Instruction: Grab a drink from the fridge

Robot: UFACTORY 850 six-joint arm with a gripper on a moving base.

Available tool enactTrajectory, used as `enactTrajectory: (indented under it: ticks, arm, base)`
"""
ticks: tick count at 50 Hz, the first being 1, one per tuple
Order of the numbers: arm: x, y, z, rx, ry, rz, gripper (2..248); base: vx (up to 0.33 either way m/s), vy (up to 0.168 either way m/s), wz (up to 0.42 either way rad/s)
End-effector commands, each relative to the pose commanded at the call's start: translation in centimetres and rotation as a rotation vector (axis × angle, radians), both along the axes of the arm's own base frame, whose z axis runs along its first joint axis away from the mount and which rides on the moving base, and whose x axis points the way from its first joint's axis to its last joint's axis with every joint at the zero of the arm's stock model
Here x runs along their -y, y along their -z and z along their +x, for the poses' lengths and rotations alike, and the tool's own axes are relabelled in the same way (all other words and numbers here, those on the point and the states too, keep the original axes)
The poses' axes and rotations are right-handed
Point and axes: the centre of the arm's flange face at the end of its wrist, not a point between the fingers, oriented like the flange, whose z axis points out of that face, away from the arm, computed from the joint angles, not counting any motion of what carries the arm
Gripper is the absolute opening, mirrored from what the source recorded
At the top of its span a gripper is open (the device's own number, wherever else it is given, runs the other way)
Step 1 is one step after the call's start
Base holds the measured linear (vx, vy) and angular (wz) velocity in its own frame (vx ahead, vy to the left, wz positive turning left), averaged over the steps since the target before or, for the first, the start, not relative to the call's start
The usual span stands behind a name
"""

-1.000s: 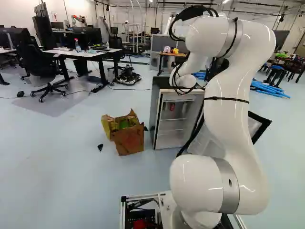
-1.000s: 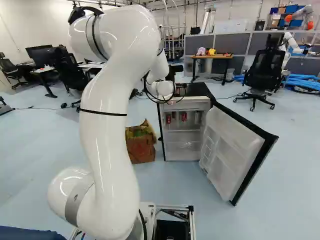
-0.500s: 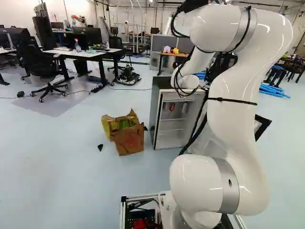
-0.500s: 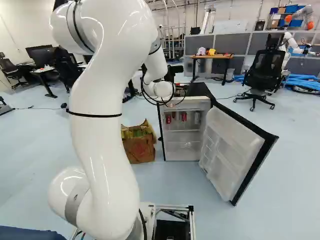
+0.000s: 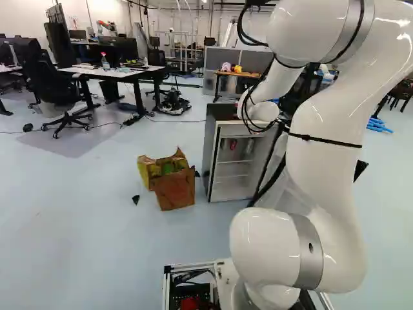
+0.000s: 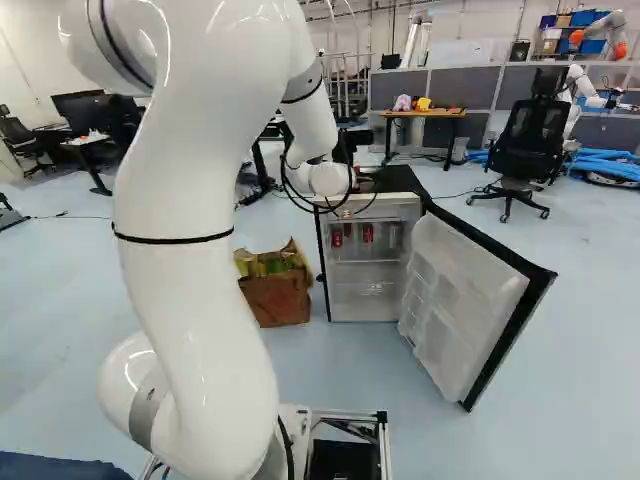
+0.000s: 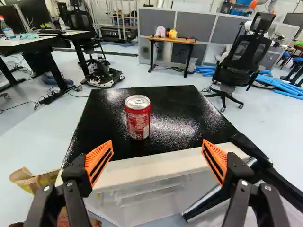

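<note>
Your hand (image 7: 157,142) is open and empty, its fingers spread near the front edge of the fridge (image 7: 184,111); one red can (image 7: 138,117) stands upright on the top, ahead of the fingers, and more red cans (image 6: 368,233) sit inside, the door (image 6: 475,300) swung wide. If you want the upper one, mind your line: it looks off-centre, so driving straight in could let one finger knock it over and send it rolling off; come in too low and you may strike the edge; reach for the shelf instead and the door could catch you.
</note>
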Motion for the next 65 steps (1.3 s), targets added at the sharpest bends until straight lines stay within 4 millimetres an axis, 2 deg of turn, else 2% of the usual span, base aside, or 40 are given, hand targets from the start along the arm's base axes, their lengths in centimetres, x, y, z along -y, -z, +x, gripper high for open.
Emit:
enactTrajectory:
  ticks: [29,65]
  arm:
    - [3.4,-2.4,-4.5,-0.075,0.091,0.013,247]
    - [8.4,-5.1,-8.8,-0.186,0.219,0.045,247]
  base:
    - [0.000,0.000,0.000]
    - [0.000,0.000,0.000]
